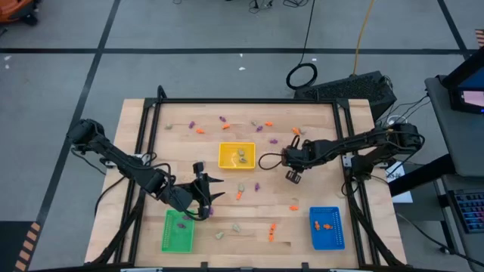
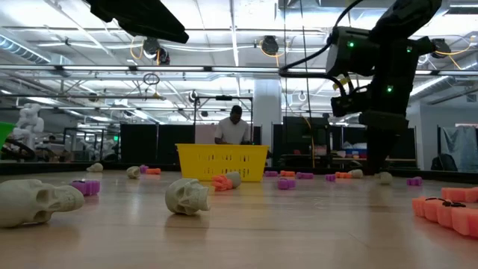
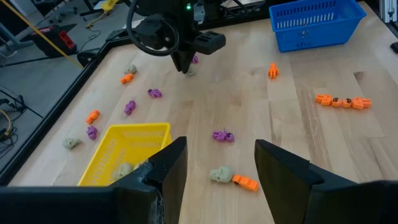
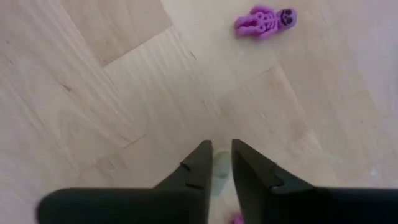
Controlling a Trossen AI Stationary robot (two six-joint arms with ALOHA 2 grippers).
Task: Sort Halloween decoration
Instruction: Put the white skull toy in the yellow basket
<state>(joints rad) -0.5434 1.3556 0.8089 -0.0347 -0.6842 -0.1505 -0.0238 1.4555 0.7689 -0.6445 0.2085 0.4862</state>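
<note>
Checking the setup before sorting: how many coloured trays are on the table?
3. In the high view, the yellow tray sits mid-table, the green tray lower left, and the blue tray lower right. None seems hidden.

A yellow basket [image 2: 222, 161] stands mid-table. Nearer than it lie two pale skulls [image 2: 187, 196], one at the far left edge [image 2: 37, 201]. Orange pieces [image 2: 450, 209] sit to its right, purple ones [image 2: 286, 183] just beside it. Behind it stands a person [image 2: 234, 127].
</note>
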